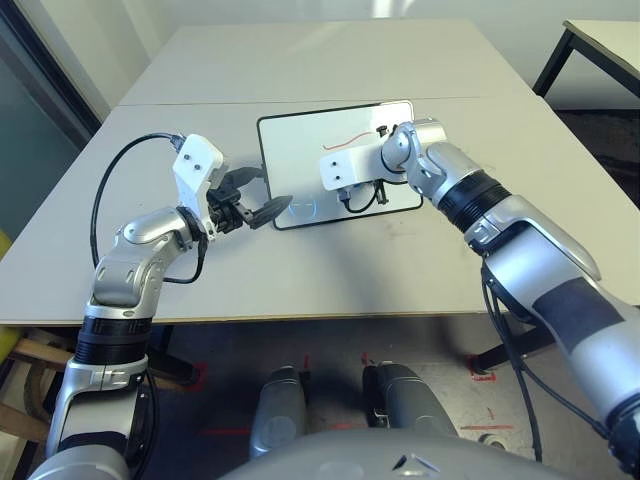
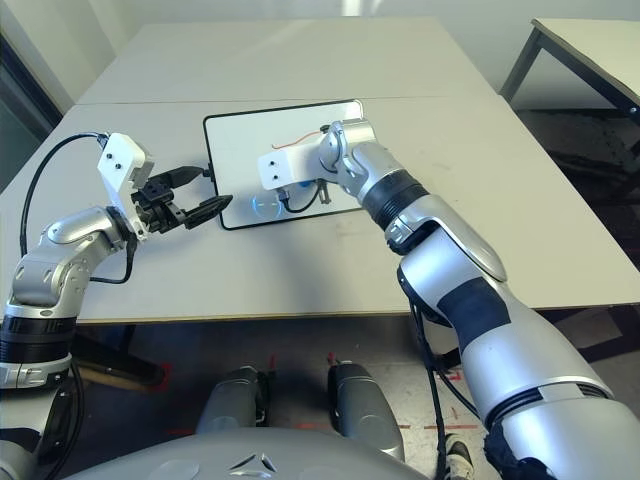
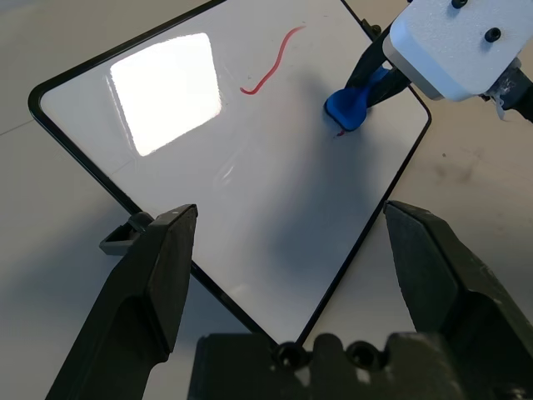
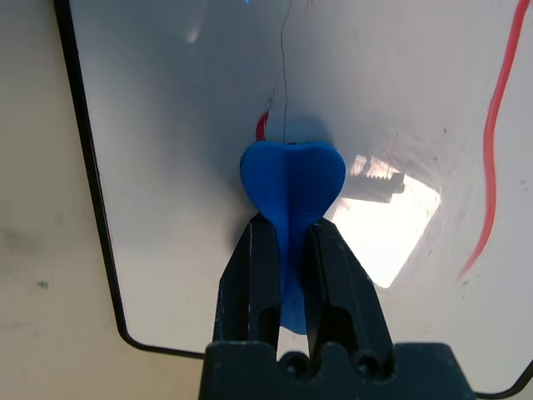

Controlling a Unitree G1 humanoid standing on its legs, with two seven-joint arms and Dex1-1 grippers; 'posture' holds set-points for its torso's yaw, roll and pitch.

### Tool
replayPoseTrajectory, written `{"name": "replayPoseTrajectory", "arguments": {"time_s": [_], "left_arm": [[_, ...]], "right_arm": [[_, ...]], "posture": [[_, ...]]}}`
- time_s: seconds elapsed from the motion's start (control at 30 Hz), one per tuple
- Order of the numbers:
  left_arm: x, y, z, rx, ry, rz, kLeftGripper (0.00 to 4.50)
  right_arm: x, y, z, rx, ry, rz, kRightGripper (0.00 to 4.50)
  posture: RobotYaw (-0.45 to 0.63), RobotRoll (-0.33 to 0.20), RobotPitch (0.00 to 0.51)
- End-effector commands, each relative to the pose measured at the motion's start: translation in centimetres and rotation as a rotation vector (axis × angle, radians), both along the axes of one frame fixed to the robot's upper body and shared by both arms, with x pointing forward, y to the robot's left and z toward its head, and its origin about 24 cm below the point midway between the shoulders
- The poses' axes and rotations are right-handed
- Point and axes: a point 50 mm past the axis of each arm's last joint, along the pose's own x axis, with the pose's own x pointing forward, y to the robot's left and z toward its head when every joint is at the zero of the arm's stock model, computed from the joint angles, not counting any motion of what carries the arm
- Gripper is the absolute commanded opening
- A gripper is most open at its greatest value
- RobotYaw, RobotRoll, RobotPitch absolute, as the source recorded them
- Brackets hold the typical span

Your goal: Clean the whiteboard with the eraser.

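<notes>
The whiteboard point(image 1: 300, 150) lies flat mid-table, black-framed, with a red squiggle point(image 1: 350, 138) near its far side. A second small red mark point(image 4: 262, 127) peeks out beside the eraser. The blue eraser point(image 4: 291, 179) presses on the board's surface, and my right gripper point(image 4: 287, 225) is shut on it. From the left wrist view the eraser point(image 3: 350, 104) sits near the board's right edge, under the right wrist's white mount. My left gripper point(image 1: 268, 192) is open at the board's near-left corner, its fingers point(image 3: 158, 267) spread over that corner point(image 3: 290, 218) with nothing between them.
The board rests on a pale table point(image 1: 330, 260) with a seam across it behind the board. A side knob point(image 3: 125, 236) sticks out from the frame. A second table point(image 1: 600, 40) stands at the back right. The table's front edge runs just below my arms.
</notes>
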Motion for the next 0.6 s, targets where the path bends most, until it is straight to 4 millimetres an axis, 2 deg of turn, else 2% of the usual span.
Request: {"name": "replayPoseTrajectory", "arguments": {"time_s": [0.03, 0.27, 0.43, 0.6], "left_arm": [[0.3, 0.0, -0.2, 0.006, 0.004, -0.002, 4.50], [0.6, 0.0, -0.2, 0.004, 0.002, -0.004, 4.50], [0.8, -0.1, -0.1, 0.001, -0.004, -0.005, 4.50], [0.8, -0.1, -0.1, -0.001, -0.005, -0.006, 4.50]], "right_arm": [[0.5, -2.6, -1.3, -0.077, 0.016, -0.092, 0.18], [0.8, -3.3, 0.8, -0.058, -0.007, -0.103, 0.18], [1.1, -3.6, 1.6, -0.035, -0.026, -0.122, 0.18], [0.8, -3.2, 0.9, -0.038, -0.004, -0.103, 0.18]], "posture": [[-0.05, 0.000, 0.055], [-0.06, 0.000, 0.054], [-0.06, 0.000, 0.054], [-0.06, 0.000, 0.054]]}}
